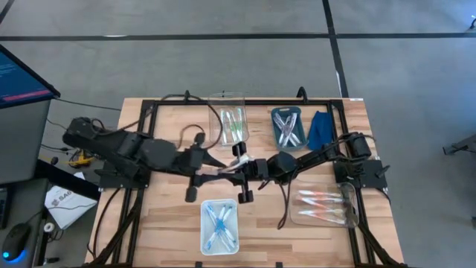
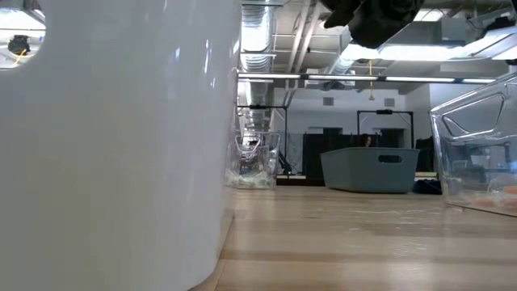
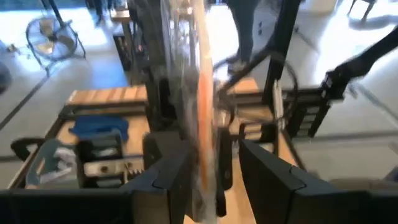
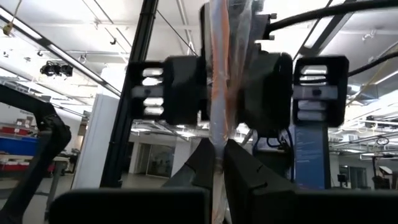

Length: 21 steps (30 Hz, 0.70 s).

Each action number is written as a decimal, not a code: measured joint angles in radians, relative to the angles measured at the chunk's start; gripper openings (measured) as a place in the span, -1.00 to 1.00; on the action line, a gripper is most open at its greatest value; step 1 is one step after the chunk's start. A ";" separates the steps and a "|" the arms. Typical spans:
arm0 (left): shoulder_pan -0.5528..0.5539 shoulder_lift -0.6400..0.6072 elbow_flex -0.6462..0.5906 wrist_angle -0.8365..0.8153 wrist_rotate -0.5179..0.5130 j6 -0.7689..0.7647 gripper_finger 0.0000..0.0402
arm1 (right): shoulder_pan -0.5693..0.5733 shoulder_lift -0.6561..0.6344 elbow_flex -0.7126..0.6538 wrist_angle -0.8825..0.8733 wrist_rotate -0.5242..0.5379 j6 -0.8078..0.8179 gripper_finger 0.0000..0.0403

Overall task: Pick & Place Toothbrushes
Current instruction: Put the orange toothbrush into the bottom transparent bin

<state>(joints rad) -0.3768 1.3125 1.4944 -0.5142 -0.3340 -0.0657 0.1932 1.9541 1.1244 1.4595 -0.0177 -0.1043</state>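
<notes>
Two grippers meet over the middle of your table (image 1: 171, 223), and only the right one is pinching the orange toothbrush (image 4: 221, 74), still in its clear wrapper. Your left gripper (image 1: 236, 170) reaches in from the left; in its wrist view its fingers (image 3: 171, 174) are still part open around the wrapped brush, which stands upright between them. Your right gripper (image 1: 253, 168) comes in from the right, and its wrist view shows its fingers (image 4: 205, 165) squeezed onto the lower end of the brush, with the left gripper's body right behind it. In the high view the two claws are almost touching, above the bare wood.

You have the other toothbrushes sorted around them. Green ones lie in a clear bin (image 1: 230, 123) at the far edge, white-grey ones in a blue-grey bin (image 1: 288, 126) just beside it, with a folded blue cloth (image 1: 321, 128) next to that. Blue ones lie in the white tray (image 1: 219, 225) at the near edge, and orange-pink ones in the clear bin (image 1: 326, 206) on the right side.
</notes>
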 joint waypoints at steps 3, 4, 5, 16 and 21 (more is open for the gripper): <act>0.017 0.019 -0.002 -0.006 0.000 0.000 -0.35 | 0.000 0.000 0.000 -0.003 0.000 0.000 -0.96; 0.020 0.023 0.000 -0.005 0.000 0.000 -0.35 | 0.000 0.000 0.000 -0.001 0.000 0.000 -0.96; 0.024 0.029 0.000 -0.006 0.004 0.000 -0.35 | 0.000 0.000 0.000 -0.001 0.000 0.000 -0.96; 0.033 0.007 -0.001 -0.035 0.018 -0.018 -0.35 | 0.001 0.000 -0.001 -0.012 0.000 -0.008 -0.96; 0.031 0.004 -0.001 -0.045 0.018 -0.022 -0.35 | 0.001 0.000 -0.001 -0.012 0.000 -0.008 -0.96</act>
<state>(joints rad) -0.3454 1.3161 1.4937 -0.5591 -0.3158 -0.0875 0.1940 1.9537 1.1236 1.4475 -0.0174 -0.1120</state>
